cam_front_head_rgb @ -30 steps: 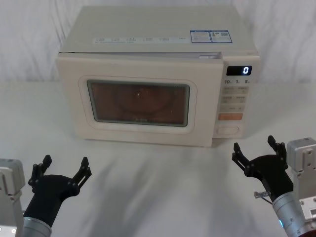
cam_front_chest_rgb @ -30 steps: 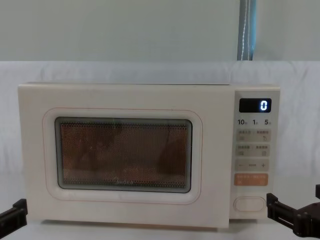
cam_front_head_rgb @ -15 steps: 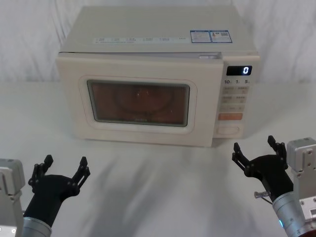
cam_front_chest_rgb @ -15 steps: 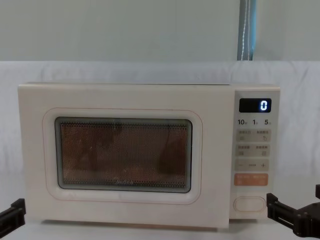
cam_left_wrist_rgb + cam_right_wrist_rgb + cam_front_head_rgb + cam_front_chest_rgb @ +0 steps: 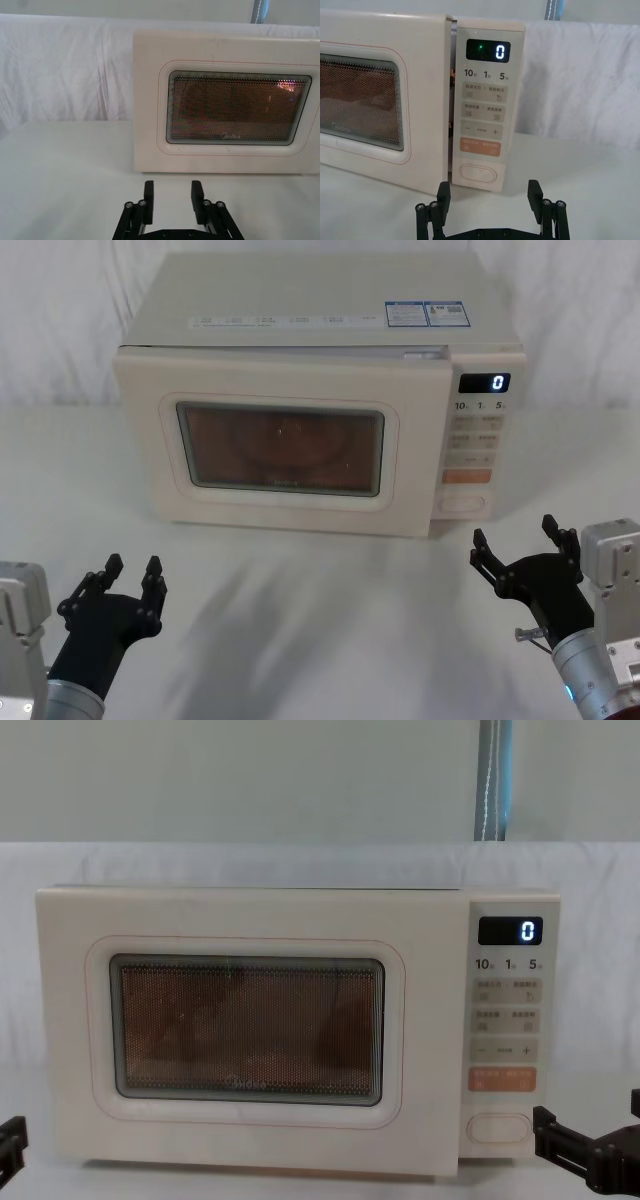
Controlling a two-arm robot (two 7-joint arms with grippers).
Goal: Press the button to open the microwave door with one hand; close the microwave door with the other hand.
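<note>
The microwave door [image 5: 280, 455] stands slightly ajar while the left gripper [image 5: 128, 572] and right gripper [image 5: 521, 540], both spread, hover low before it

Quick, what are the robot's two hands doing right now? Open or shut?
Left end effector: open, narrow gap, holding nothing, low in front of the microwave door.
Right end effector: wide open, empty, near the button.
</note>
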